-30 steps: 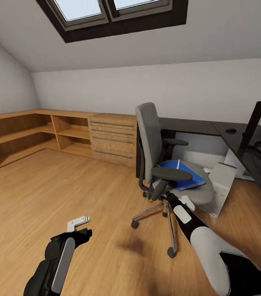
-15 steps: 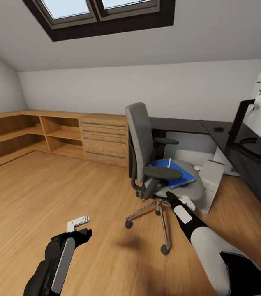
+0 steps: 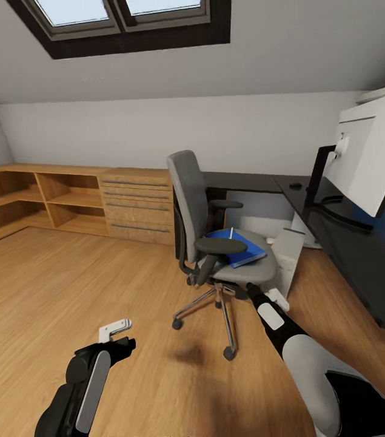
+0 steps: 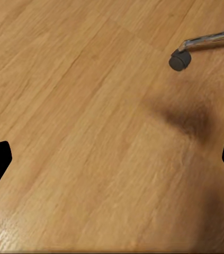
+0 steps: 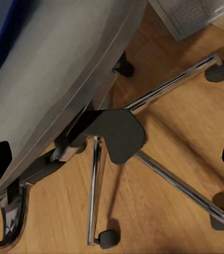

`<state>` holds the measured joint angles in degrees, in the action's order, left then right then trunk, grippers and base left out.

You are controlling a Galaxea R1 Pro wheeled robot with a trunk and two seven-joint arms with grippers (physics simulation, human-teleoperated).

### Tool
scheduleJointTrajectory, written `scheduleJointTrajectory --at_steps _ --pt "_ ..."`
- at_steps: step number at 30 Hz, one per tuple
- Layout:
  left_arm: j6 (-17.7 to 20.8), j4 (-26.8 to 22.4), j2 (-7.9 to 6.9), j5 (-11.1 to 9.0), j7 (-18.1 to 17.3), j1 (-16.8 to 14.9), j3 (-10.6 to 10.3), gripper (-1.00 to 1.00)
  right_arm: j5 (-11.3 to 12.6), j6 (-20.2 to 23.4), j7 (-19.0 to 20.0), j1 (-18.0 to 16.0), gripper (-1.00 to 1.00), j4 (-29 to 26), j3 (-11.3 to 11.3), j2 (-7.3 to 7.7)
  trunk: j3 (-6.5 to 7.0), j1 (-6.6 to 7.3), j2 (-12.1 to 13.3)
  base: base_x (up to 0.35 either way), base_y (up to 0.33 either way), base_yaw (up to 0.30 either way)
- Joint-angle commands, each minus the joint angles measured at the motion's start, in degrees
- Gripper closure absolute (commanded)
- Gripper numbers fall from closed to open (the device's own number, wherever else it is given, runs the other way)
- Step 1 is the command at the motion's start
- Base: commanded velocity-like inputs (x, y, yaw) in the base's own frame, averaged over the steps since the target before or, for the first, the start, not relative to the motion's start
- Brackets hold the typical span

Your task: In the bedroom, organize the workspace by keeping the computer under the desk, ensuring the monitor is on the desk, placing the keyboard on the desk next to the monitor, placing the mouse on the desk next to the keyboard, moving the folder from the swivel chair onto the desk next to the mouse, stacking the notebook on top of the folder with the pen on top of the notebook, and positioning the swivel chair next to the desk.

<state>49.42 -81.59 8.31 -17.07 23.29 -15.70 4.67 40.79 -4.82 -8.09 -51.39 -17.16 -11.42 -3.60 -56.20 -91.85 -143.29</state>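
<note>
The grey swivel chair (image 3: 199, 212) stands mid-floor, beside the black desk (image 3: 350, 255). On its seat lies the blue folder (image 3: 238, 248) with the thin white pen (image 3: 231, 233) on it. The notebook and keyboard are out of view. The monitor (image 3: 368, 155) shows its pale back on the desk, and the small dark mouse (image 3: 295, 186) lies beyond it. The grey computer (image 3: 289, 258) leans on the floor at the desk's edge. My right gripper (image 3: 253, 289) (image 5: 112, 159) is open just below the seat, over the chrome base (image 5: 143, 159). My left gripper (image 3: 117, 331) (image 4: 112, 159) is open above bare floor.
A light wooden drawer unit (image 3: 136, 205) and open shelves (image 3: 40, 200) line the back wall at the left. Wood floor (image 3: 65, 285) spreads wide to the left of the chair. A chair caster (image 4: 179, 60) is near my left gripper.
The whole picture has slid left as the camera turned right, bringing the monitor and more of the desk into sight. Both arms hold the same pose.
</note>
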Motion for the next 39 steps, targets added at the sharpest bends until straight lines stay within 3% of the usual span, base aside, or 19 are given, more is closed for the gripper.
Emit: scheduleJointTrajectory --at_steps 1,7,14,24,25,39 --pt "0.2 -0.1 0.04 -0.6 0.5 0.0 0.1 -1.0 0.6 -0.3 -0.2 0.0 -1.0 0.0 0.1 0.03 -0.06 0.02 0.0 -0.03 0.005 -0.028" --pt "0.2 -0.1 0.04 -0.6 0.5 0.0 0.1 -1.0 0.7 -0.3 -0.2 0.0 -1.0 -0.1 0.1 0.3 -0.06 0.02 0.0 -0.013 0.002 -0.013" --pt "0.1 -0.1 0.04 -0.6 0.5 0.0 0.1 -1.0 1.7 -2.3 -0.3 0.0 -1.0 0.0 -0.4 3.51 -0.06 0.02 0.0 -0.001 0.0 -0.001" --pt "0.1 0.0 0.04 -0.7 0.4 0.0 0.1 -1.0 4.9 -3.2 -0.3 0.0 -1.0 -0.1 -1.3 4.84 -0.06 0.02 0.0 0.01 0.0 0.0" --pt "0.1 0.0 0.04 -0.7 0.4 0.0 0.1 -1.0 5.1 -3.3 -0.3 0.0 -1.0 -0.1 -1.4 5.56 -0.06 0.02 0.0 0.223 0.0 0.0" --pt "0.1 1.5 0.02 -0.7 0.4 0.0 0.9 -1.0 5.2 -3.4 -0.7 0.0 -1.0 -0.3 -2.1 9.47 -0.06 0.02 0.0 0.163 0.0 0.0"
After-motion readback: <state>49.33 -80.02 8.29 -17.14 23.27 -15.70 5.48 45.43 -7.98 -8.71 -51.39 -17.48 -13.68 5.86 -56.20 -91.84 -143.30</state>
